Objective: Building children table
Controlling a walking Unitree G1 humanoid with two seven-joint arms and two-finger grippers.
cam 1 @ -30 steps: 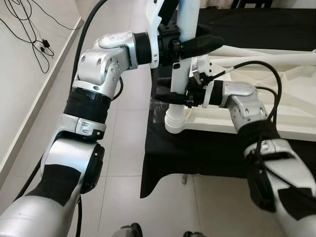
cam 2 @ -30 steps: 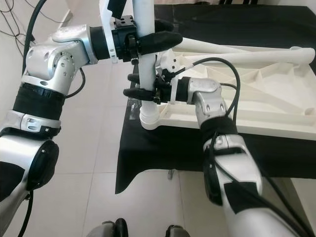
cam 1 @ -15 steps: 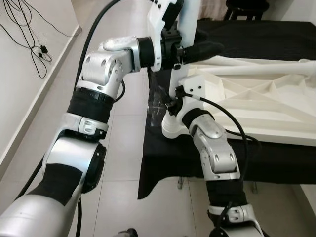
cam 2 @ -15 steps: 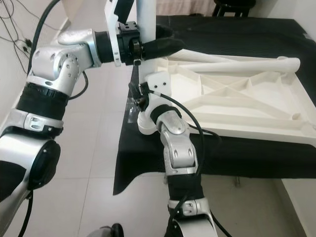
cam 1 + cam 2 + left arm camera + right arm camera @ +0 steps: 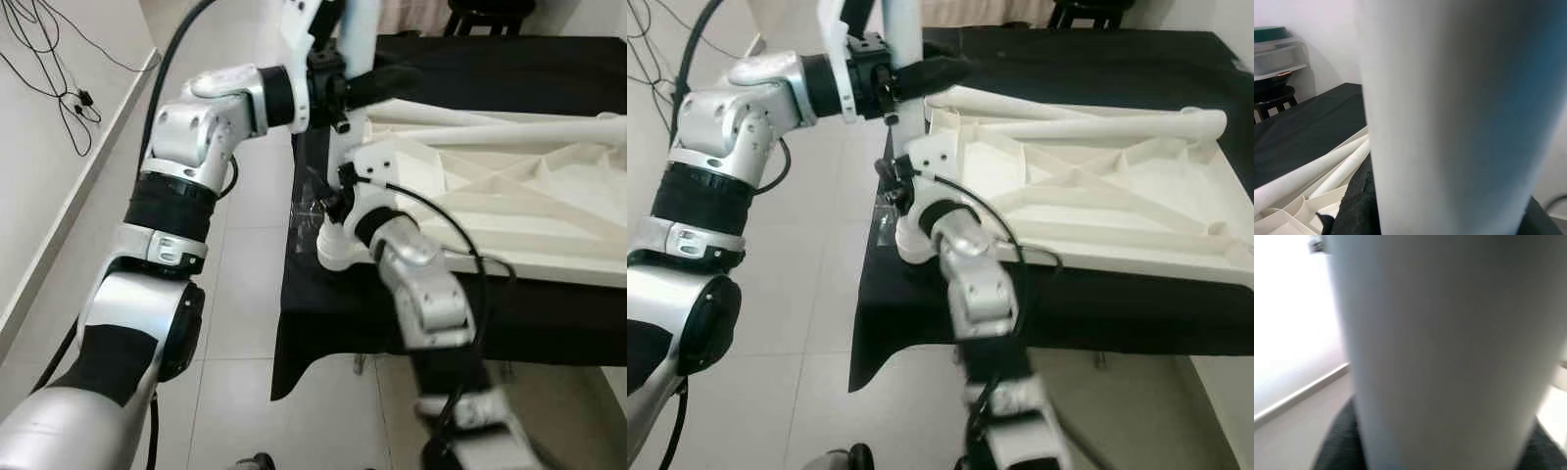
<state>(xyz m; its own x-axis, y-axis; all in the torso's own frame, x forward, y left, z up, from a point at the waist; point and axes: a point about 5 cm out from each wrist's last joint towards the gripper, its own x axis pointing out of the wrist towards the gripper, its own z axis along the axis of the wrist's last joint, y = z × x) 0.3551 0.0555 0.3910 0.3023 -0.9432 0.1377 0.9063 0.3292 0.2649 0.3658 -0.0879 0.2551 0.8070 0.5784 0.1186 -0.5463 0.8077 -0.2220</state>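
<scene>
Upright white table leg (image 5: 904,39) is cut off at the top edge; left gripper (image 5: 911,76) is clamped on it. Right gripper (image 5: 336,191) sits low at the leg, finger spacing indiscernible. Upturned white tabletop (image 5: 1097,186) lies on black cloth (image 5: 1068,304); tiled floor (image 5: 245,284).

Pale tiled floor (image 5: 245,294), grout lines visible. White wall (image 5: 39,186) at robot's left with skirting board at base; black cables (image 5: 49,44) hanging against it. Black cloth (image 5: 1097,49) draped over a table, front edge hanging toward floor. Dark stool (image 5: 485,15) beyond. Even, soft lighting.
</scene>
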